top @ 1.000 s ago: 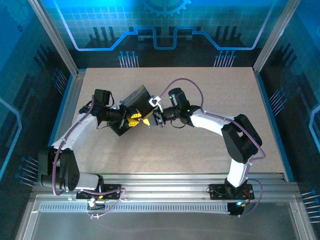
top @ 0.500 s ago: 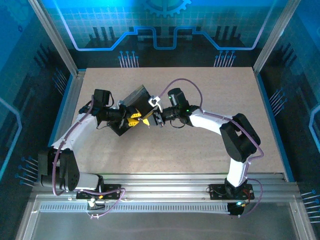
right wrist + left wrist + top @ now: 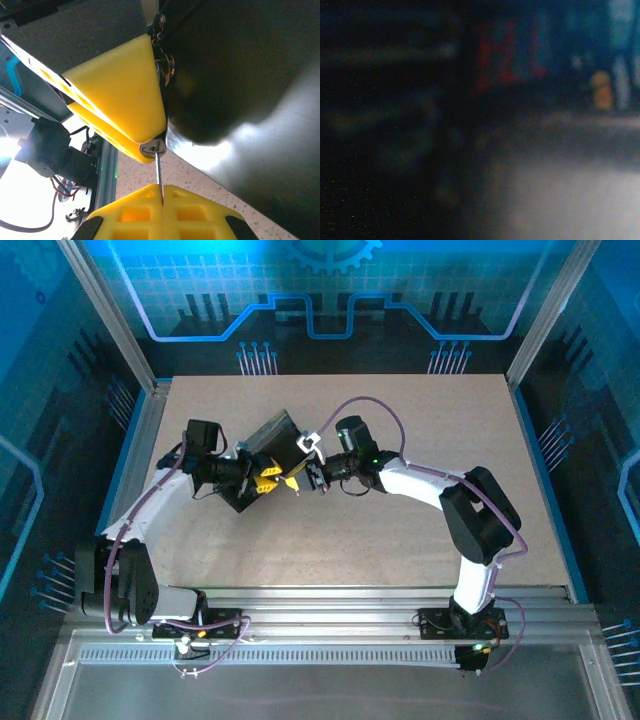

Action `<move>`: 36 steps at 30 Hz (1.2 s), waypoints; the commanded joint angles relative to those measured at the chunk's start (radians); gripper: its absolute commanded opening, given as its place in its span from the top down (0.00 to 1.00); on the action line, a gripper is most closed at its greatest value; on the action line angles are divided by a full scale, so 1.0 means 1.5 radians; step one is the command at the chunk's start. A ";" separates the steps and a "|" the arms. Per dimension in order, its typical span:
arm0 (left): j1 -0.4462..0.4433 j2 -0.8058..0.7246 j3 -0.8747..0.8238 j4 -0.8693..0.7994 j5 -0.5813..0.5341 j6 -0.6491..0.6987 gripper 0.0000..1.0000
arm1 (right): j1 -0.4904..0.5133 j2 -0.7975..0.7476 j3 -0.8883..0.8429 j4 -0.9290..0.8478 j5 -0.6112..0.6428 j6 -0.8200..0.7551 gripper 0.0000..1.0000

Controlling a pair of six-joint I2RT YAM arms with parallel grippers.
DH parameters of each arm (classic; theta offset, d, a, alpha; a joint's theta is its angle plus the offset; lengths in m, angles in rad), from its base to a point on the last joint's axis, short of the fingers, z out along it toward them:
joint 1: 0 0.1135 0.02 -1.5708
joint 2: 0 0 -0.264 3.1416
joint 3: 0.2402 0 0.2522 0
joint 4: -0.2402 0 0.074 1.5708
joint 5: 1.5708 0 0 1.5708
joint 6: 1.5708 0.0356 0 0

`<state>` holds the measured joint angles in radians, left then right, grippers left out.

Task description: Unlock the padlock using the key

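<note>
Meeting the keyway head-on, the key [image 3: 159, 172] stands with its tip in or right at the slot in the round silvery end of the padlock [image 3: 153, 148], and most of the blade is bare below it. By my reading, alignment is done and insertion is just started. Pushing it home, turning it and freeing the shackle are left.

The right pincer [image 3: 162, 192] is closed on the key's lower end. The left pincer [image 3: 268, 480] is clamped on the padlock, whose end peeks out between its yellow pads [image 3: 120, 95], held above the table [image 3: 420, 440] beside the dark box [image 3: 240, 75].

The pads hide the lock body. The shackle is only a glimpse of metal, so whether it is latched is unclear. The left wrist view is dark blur, and from above both items are too small to find.
</note>
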<state>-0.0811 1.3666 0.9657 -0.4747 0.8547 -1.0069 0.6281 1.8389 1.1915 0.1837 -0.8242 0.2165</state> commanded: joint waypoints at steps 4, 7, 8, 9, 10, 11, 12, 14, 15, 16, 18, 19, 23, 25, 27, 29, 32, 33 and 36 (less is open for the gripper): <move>-0.001 -0.008 -0.015 -0.042 0.062 -0.023 1.00 | 0.016 -0.019 0.019 0.020 -0.015 -0.017 1.00; -0.001 -0.006 -0.012 -0.049 0.059 -0.019 1.00 | 0.016 -0.025 0.010 0.018 -0.013 -0.025 1.00; -0.001 -0.006 -0.011 -0.052 0.058 -0.018 1.00 | 0.016 -0.027 0.007 0.018 -0.013 -0.027 1.00; 0.000 -0.005 -0.012 -0.054 0.057 -0.017 1.00 | 0.016 -0.030 0.004 0.018 -0.013 -0.028 1.00; 0.000 -0.005 -0.011 -0.054 0.056 -0.016 1.00 | 0.017 -0.030 0.001 0.017 -0.013 -0.028 1.00; 0.000 -0.005 -0.011 -0.057 0.055 -0.014 1.00 | 0.017 -0.032 0.001 0.017 -0.014 -0.028 1.00; 0.000 -0.005 -0.010 -0.062 0.052 -0.011 1.00 | 0.017 -0.033 0.000 0.018 -0.013 -0.029 1.00; 0.000 -0.004 -0.010 -0.067 0.048 -0.009 1.00 | 0.016 -0.036 0.000 0.019 -0.014 -0.029 1.00; 0.000 -0.004 -0.011 -0.065 0.046 -0.010 1.00 | 0.017 -0.037 0.001 0.019 -0.012 -0.030 1.00; 0.000 -0.004 -0.010 -0.065 0.046 -0.011 1.00 | 0.017 -0.038 0.002 0.019 -0.009 -0.030 1.00; 0.000 -0.003 -0.007 -0.068 0.043 -0.011 1.00 | 0.016 -0.039 0.006 0.015 -0.011 -0.033 1.00; 0.000 -0.003 -0.006 -0.068 0.043 -0.011 1.00 | 0.016 -0.038 0.008 0.014 -0.011 -0.033 1.00; 0.000 -0.003 0.000 -0.069 0.042 -0.012 1.00 | 0.019 -0.026 0.023 0.005 -0.014 -0.033 1.00; 0.000 -0.003 0.004 -0.076 0.041 -0.007 1.00 | 0.020 -0.020 0.026 0.009 -0.014 -0.032 1.00; 0.000 0.000 0.006 -0.088 0.038 0.002 1.00 | 0.023 -0.019 0.028 0.014 -0.011 -0.031 1.00; -0.001 0.002 0.013 -0.108 0.026 0.016 1.00 | 0.027 -0.019 0.033 0.011 -0.005 -0.033 1.00; -0.002 0.009 0.039 -0.160 -0.006 0.059 1.00 | 0.032 -0.019 0.062 -0.026 0.017 -0.022 1.00; -0.003 0.011 0.045 -0.165 -0.009 0.066 1.00 | 0.032 -0.014 0.076 -0.047 0.029 -0.012 1.00; -0.008 0.010 0.048 -0.154 -0.004 0.064 1.00 | 0.032 -0.001 0.085 -0.036 0.012 0.017 1.00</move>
<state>-0.0814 1.3697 1.0157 -0.6140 0.8268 -0.9382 0.6601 1.8305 1.2602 0.0875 -0.7856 0.2092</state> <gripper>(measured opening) 0.291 0.044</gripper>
